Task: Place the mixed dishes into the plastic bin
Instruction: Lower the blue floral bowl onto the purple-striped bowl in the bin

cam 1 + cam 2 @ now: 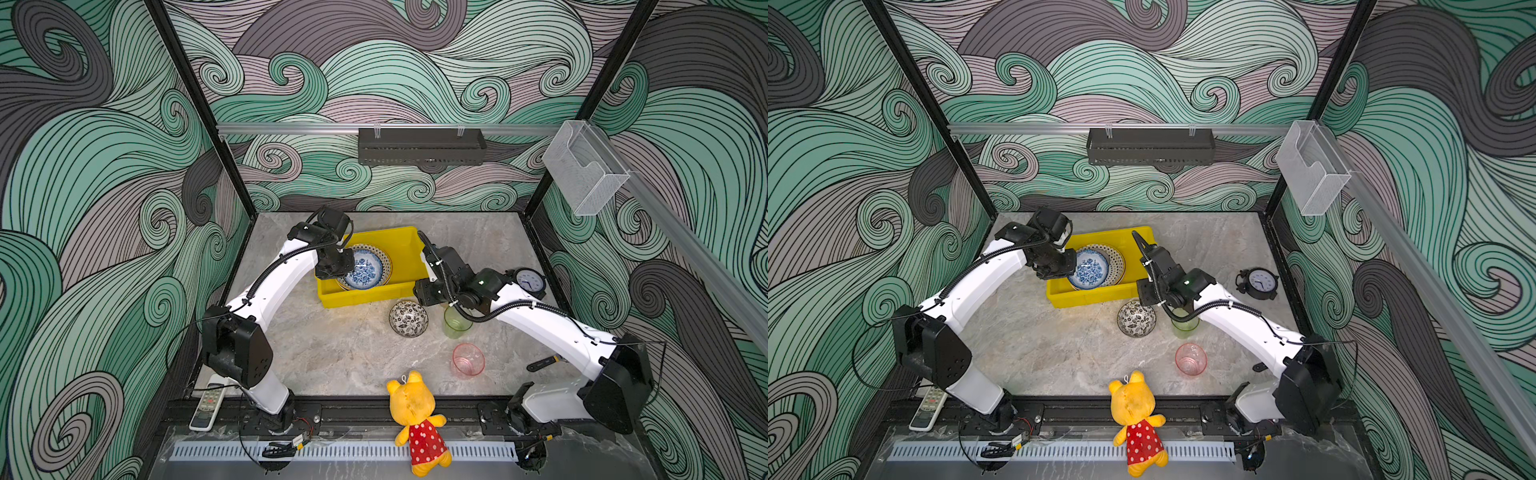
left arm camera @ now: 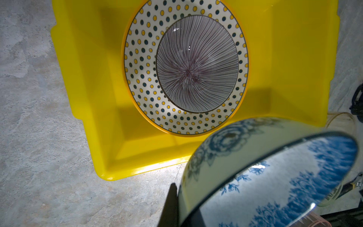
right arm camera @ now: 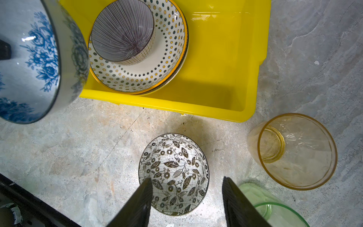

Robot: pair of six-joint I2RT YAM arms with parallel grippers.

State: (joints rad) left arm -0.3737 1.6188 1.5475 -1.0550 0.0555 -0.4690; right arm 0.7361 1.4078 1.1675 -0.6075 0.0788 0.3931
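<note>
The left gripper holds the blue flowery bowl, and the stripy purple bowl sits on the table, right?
Not quite. The left wrist view shows the purple-striped bowl sitting on the dotted plate inside the yellow bin, not on the table. The left gripper does hold the blue floral bowl.

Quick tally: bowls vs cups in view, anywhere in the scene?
Bowls: 3 (purple-striped ceramic bowl, blue floral ceramic bowl, black-and-white leafy ceramic bowl)
Cups: 3 (translucent amber cup, translucent green cup, translucent pink cup)
Total: 6
</note>
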